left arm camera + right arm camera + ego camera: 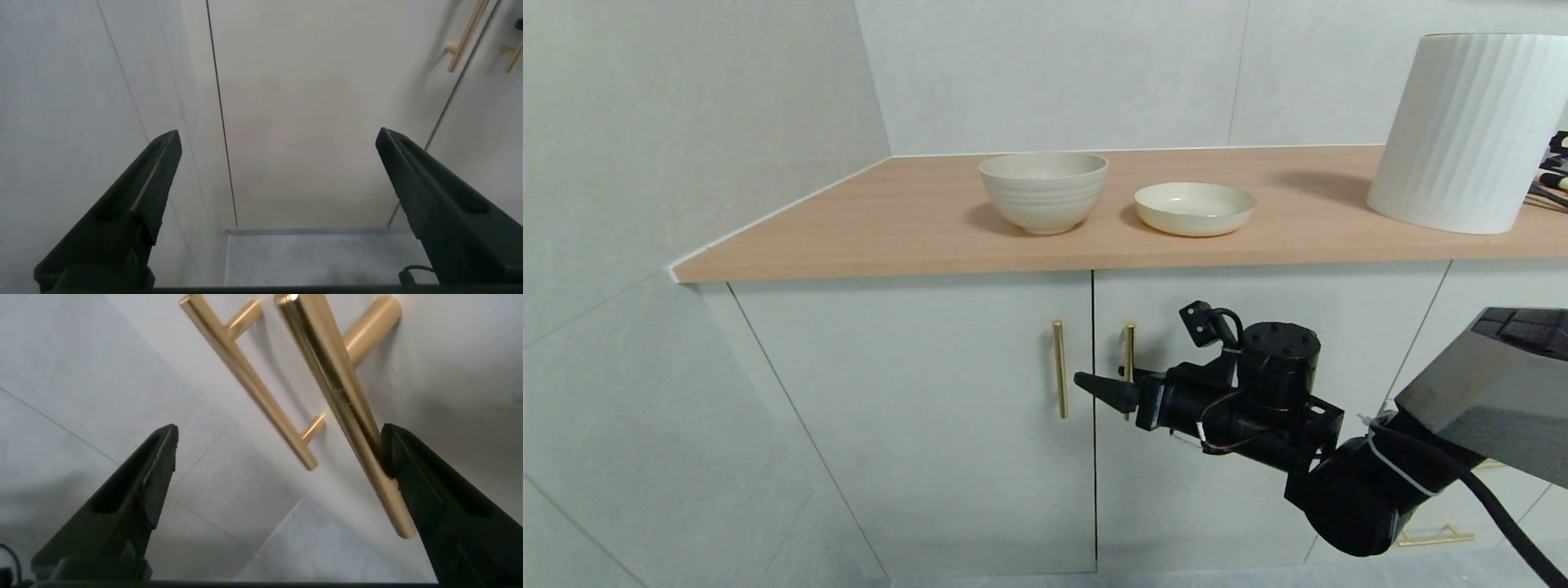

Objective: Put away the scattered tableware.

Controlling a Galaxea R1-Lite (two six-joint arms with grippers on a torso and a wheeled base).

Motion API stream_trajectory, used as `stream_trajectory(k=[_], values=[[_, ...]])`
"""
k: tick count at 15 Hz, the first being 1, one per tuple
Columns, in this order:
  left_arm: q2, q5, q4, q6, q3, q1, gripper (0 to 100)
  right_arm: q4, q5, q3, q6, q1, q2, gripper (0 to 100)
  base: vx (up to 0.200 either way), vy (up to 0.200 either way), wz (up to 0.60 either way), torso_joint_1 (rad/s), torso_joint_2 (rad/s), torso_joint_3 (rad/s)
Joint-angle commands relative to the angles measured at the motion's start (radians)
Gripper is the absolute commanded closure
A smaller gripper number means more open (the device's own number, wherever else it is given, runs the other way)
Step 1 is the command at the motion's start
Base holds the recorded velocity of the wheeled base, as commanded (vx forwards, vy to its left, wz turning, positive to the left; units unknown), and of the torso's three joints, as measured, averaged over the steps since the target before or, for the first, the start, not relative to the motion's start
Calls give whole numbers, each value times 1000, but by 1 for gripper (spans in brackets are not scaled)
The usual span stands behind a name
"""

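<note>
A cream ribbed bowl [1044, 192] and a shallow cream dish [1194, 208] stand side by side on the wooden counter [890, 237]. Below them are two shut cabinet doors with upright gold handles [1059, 369] [1129, 359]. My right gripper [1107, 384] [278, 433] is open at the handles. The nearer handle [343, 400] runs between its fingers, close against one finger [433, 506], and the other handle [245, 376] lies behind. My left gripper [278, 143] is open and holds nothing, low in front of a cabinet door [327, 114] near the floor.
A tall white ribbed cylinder [1470, 131] stands on the counter's right end, with some dark utensils [1553, 167] behind it. Tiled walls close off the left side and the back. A further gold handle [1433, 537] sits low at the right.
</note>
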Motion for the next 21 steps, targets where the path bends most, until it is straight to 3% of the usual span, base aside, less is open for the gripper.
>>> stream_trajectory(k=[1,10,15,21], values=[[2,1,-1,0,0,0,0,-1,15,18,0,4,-32,0,0,0,0,0,0,0],[2,1,-1,0,0,0,0,-1,68,171,-7,4,-202,0,0,0,0,0,0,0],[2,1,1,3,0,0,0,-1,222,278,-9,6,-264,0,0,0,0,0,0,0],[2,0,1,5,0,0,0,-1,219,301,-9,29,-264,0,0,0,0,0,0,0]])
